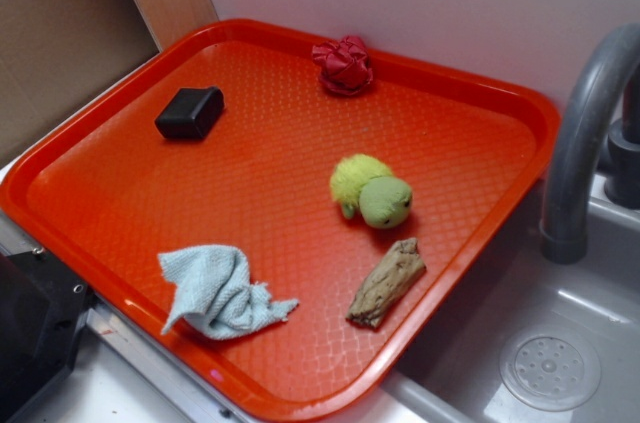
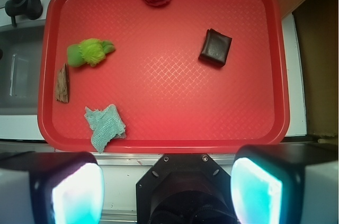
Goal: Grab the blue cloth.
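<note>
The blue cloth [image 1: 222, 293] is a small crumpled pale-blue rag lying near the front edge of the red tray [image 1: 120, 158]. The wrist view shows the cloth [image 2: 105, 125] at the tray's [image 2: 159, 83] lower left, one corner reaching its rim. My gripper [image 2: 167, 189] hangs high above the counter just outside the tray's near edge, well to the right of the cloth. Its two fingers stand wide apart at the bottom corners of the wrist view with nothing between them. The exterior view does not show the gripper.
On the tray lie a green plush toy [image 1: 372, 191], a brown wood-like piece [image 1: 387, 282], a dark red fabric ball [image 1: 343, 65] by the far rim and a black block [image 1: 190, 112]. A grey faucet [image 1: 585, 133] and sink [image 1: 530, 363] stand beside the tray.
</note>
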